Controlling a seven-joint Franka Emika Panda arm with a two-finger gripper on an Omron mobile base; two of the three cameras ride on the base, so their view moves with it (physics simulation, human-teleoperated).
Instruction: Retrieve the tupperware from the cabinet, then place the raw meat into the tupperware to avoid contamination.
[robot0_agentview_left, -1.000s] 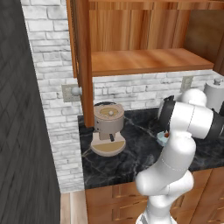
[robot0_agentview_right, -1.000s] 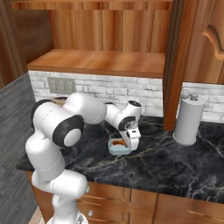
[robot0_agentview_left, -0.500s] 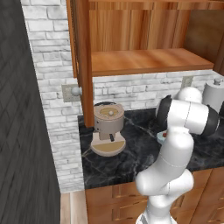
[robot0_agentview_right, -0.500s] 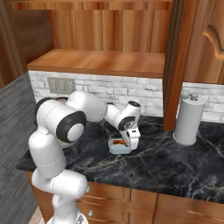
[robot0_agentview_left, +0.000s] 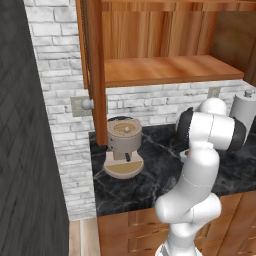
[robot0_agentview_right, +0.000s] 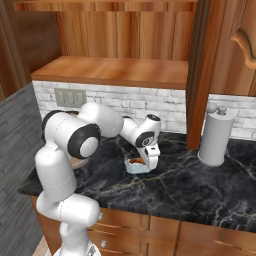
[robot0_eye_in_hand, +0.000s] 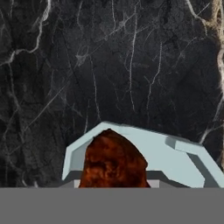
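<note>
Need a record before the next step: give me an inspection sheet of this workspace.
Surface: black marble counter, no spills seen.
Job's things: tupperware on the counter; raw meat lies in it; cabinet open, shelf bare.
Clutter: coffee machine at left; grey canister at right.
Gripper: low over the tub; whether it grips the meat cannot be told.
Cables: nothing seen.
Surroundings: white brick backsplash, wall outlet.

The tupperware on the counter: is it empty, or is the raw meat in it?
Not empty. The raw meat lies inside the tupperware's pale blue walls in the hand view; the right base view shows an orange-brown piece in the tub.
</note>
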